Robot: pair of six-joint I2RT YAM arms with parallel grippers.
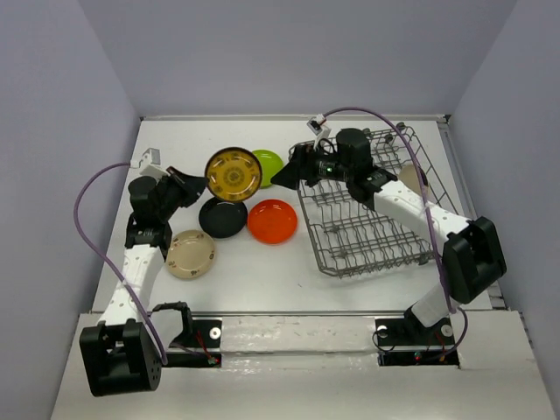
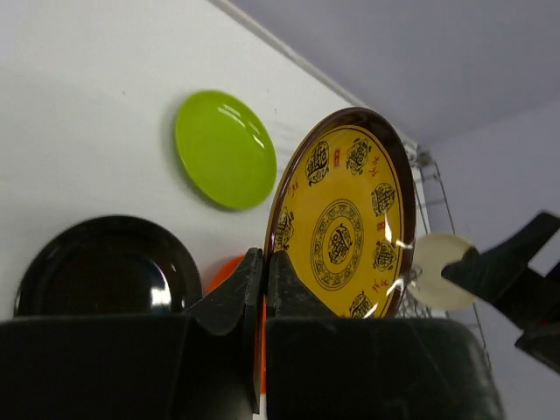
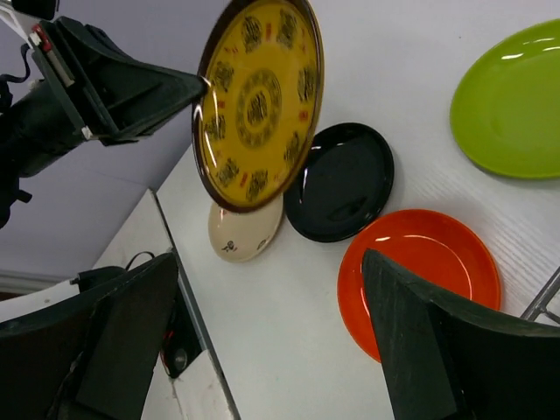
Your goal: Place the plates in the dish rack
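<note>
My left gripper (image 2: 265,271) is clamped on the thin rim of the brown-and-gold plate (image 1: 234,172), holding it nearly flat in the air left of the dish rack (image 1: 367,236). That edge pinch is my worry: a bump or a mistimed release could swing it loose onto the plates below. My right gripper (image 1: 284,175) hovers at the rack's left side, jaws wide and empty.

Left of the rack, nearest first, are the beige plate (image 1: 191,254), the black plate (image 1: 222,217), the orange plate (image 1: 272,220) and, farthest, the green plate (image 1: 269,164). The right arm lies across the rack, crowding the way in.
</note>
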